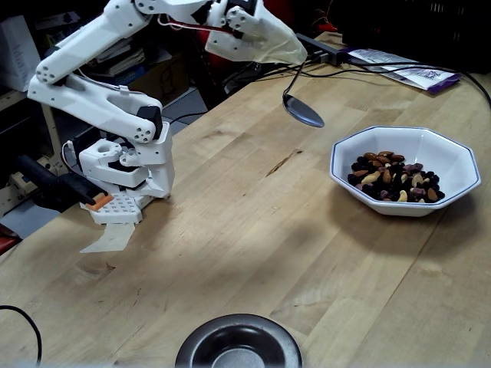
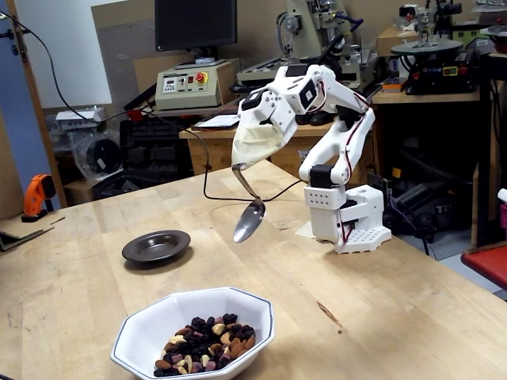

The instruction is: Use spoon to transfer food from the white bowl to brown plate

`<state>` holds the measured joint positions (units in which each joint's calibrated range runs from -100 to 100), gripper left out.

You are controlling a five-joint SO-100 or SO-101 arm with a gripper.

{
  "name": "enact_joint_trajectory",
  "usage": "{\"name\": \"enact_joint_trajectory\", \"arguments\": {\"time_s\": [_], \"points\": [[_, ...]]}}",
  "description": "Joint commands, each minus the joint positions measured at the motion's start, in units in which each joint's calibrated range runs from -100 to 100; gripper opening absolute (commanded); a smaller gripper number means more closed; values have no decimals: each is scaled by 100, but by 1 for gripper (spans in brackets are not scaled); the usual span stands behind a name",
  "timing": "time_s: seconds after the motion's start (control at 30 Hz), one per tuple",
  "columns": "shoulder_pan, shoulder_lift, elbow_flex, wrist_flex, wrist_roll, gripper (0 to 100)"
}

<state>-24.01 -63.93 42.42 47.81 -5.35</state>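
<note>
Arm (image 1: 100,92) raised, base (image 1: 126,172) clamped at the table (image 1: 253,230) edge; in both fixed views the gripper (image 1: 265,38) end is wrapped in a cream cloth-like cover (image 2: 257,138), so fingers are hidden and I cannot tell how far the pincer is open, only that the spoon (image 1: 301,109) handle comes out of that cover and the spoon hangs from it in the air. Spoon bowl points down and is tilted, clear of the table, nothing visible in it. Taking the bowl (image 1: 406,170) as landmark: in a fixed view (image 1: 406,170) the spoon sits up and left of the bowl, near but apart from its rim, not over the contents; in another fixed view (image 2: 194,332) the spoon (image 2: 248,220) hangs above and behind the bowl, slightly right of its centre line. Food (image 1: 395,178) is all inside the bowl, a heap of brown/tan nuts and dark dried fruit resting toward one side of the bowl floor; same heap seen in the other view (image 2: 204,346). Plate (image 1: 238,343) is well apart from the bowl, at the lower edge of that view and partly cut off; in the other fixed view the plate (image 2: 155,246) lies behind and left of the bowl, looks empty. Arm base is far side of the bowl, right of the spoon in that view
</note>
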Motion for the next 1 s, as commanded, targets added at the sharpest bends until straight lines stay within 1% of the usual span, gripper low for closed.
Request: {"name": "enact_joint_trajectory", "arguments": {"time_s": [0.0,0.17,0.4,0.6,0.7,0.8,0.97], "points": [[-36,501,-667,-7,-15,4],[-28,1083,-720,-125,-15,4],[-28,1417,-685,-1382,0,4],[-28,1494,-641,-2086,15,4],[-21,1511,-623,-2165,20,4],[9,1819,-623,-2014,20,4],[424,2315,-641,-1920,5,4]]}}
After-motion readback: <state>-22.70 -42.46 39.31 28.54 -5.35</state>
